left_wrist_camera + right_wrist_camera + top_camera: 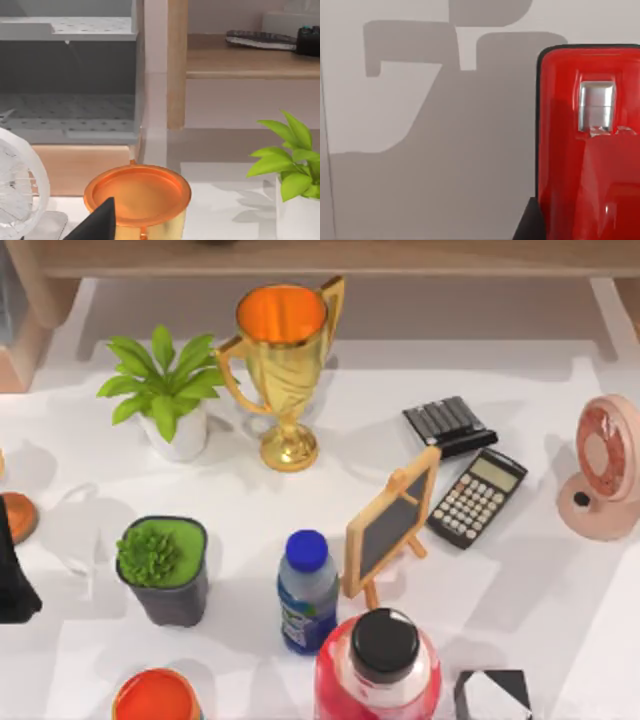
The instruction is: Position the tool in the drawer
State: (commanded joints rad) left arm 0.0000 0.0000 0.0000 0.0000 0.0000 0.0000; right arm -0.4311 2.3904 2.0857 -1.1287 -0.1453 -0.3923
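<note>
Saw nearest the lens a red bottle [378, 670] with a black cap, at the table's [520, 610] front edge. Noted the left gripper [97, 225] at the far left beside a gold cup [137, 192]; could not tell its grip. Found a grey open drawer [67, 105] behind that cup. Passed, going rightward, a potted plant [165, 390], trophy [283, 370], blue-capped bottle [307, 590], small chalkboard [392, 520], calculator [477, 497] and pink fan [605, 465]. Met a red clasped thing [590, 150] close before the right gripper [530, 222], grip likewise untold. Could not tell which item was the tool.
</note>
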